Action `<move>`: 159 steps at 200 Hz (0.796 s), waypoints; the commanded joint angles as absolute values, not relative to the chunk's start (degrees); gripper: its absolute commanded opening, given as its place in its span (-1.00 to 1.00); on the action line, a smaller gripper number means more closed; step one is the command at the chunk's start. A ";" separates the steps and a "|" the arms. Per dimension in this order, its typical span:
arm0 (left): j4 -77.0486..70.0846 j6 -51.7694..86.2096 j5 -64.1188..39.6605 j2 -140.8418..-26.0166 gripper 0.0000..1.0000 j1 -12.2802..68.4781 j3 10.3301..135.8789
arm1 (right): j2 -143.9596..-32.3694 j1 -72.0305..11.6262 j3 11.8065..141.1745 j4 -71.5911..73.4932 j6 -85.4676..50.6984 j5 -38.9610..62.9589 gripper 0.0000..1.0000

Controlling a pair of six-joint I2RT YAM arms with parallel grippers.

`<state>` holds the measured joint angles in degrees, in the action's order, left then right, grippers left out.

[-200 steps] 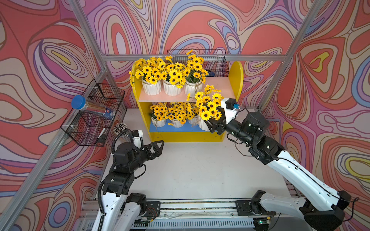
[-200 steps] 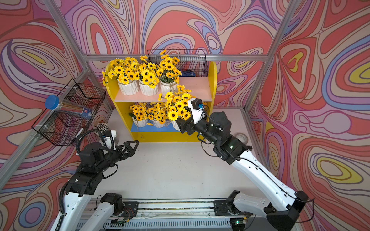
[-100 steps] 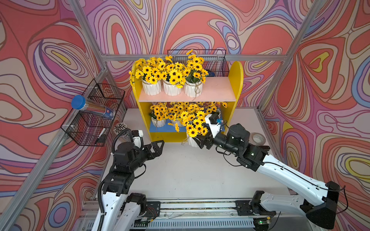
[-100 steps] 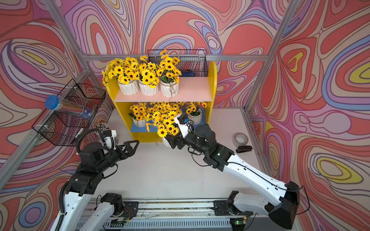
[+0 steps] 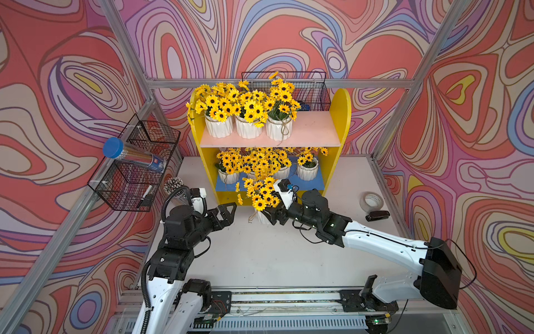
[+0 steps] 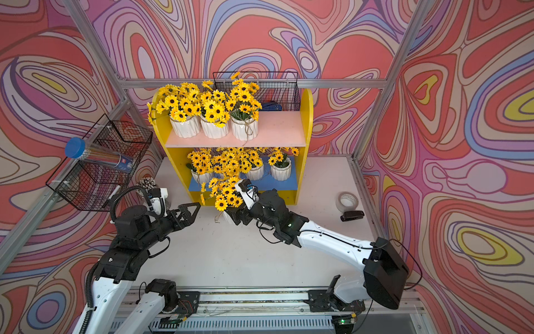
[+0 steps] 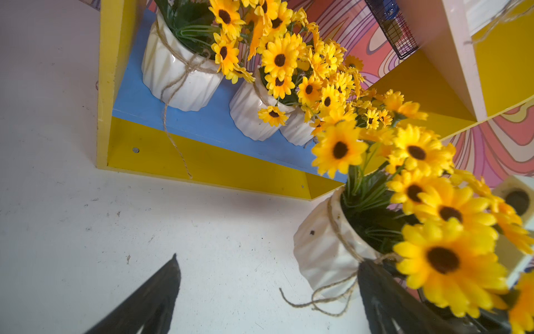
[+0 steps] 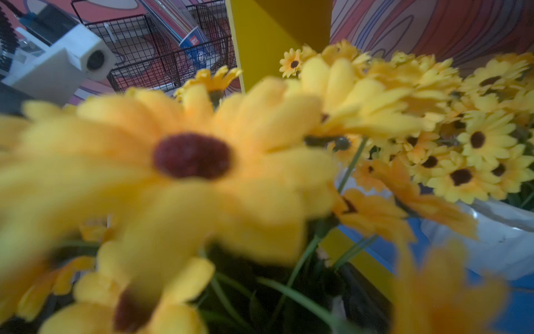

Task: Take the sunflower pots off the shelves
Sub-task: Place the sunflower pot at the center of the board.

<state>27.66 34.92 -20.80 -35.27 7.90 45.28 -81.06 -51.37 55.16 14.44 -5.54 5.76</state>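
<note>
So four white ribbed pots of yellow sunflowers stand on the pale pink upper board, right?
Not four: three white ribbed pots of yellow sunflowers stand on the pale pink upper board, as both top views show.

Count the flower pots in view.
8. Three pots on the pink board; four on the blue board, one mostly behind blooms; the eighth pot in the right gripper, off both boards.

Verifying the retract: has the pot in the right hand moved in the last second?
Yes. The sunflower pot in the right hand has come away from the yellow shelves, down toward the table in front of their base.
</note>
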 commanded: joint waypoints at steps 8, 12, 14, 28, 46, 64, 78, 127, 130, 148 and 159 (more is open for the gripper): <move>28.12 33.74 -19.81 -35.95 0.94 8.17 45.79 | -85.67 -53.04 55.20 25.96 -7.07 7.54 -1.00; 28.17 33.58 -19.78 -35.95 0.94 8.17 45.79 | -86.53 -53.24 55.26 26.53 -7.08 7.63 -1.00; 28.20 33.55 -19.67 -35.95 0.94 8.13 45.79 | -87.02 -53.32 55.28 26.72 -7.11 7.64 -1.00; 28.54 33.05 -19.02 -35.95 0.94 8.17 45.88 | -90.20 -53.94 55.50 28.68 -7.29 7.68 -1.00; 28.89 32.30 -17.83 -35.56 0.94 8.17 45.88 | -94.22 -54.44 55.61 31.94 -7.50 7.85 -1.00; 29.26 31.74 -17.17 -35.27 0.94 8.13 46.13 | -97.86 -54.77 55.78 35.01 -7.57 7.32 -1.00; 29.27 31.42 -17.15 -35.12 0.94 8.15 46.23 | -100.40 -55.01 56.14 36.90 -7.50 7.14 -1.00; 28.94 30.11 -15.87 -34.28 0.96 8.17 46.32 | -109.21 -57.44 57.22 43.05 -5.67 4.48 -1.00; 29.00 30.09 -15.90 -34.28 0.96 8.13 46.24 | -109.71 -57.64 57.22 43.55 -5.55 4.24 -1.00; 28.92 29.83 -15.97 -34.45 0.96 8.17 45.97 | -111.95 -58.89 57.35 45.41 -4.06 1.73 -1.00; 28.79 29.72 -16.08 -34.39 0.96 8.17 45.75 | -112.97 -59.86 57.32 46.03 -3.08 0.46 -1.00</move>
<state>27.73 31.00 -16.67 -34.70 7.90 45.28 -111.92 -58.00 55.24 37.58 -5.43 4.34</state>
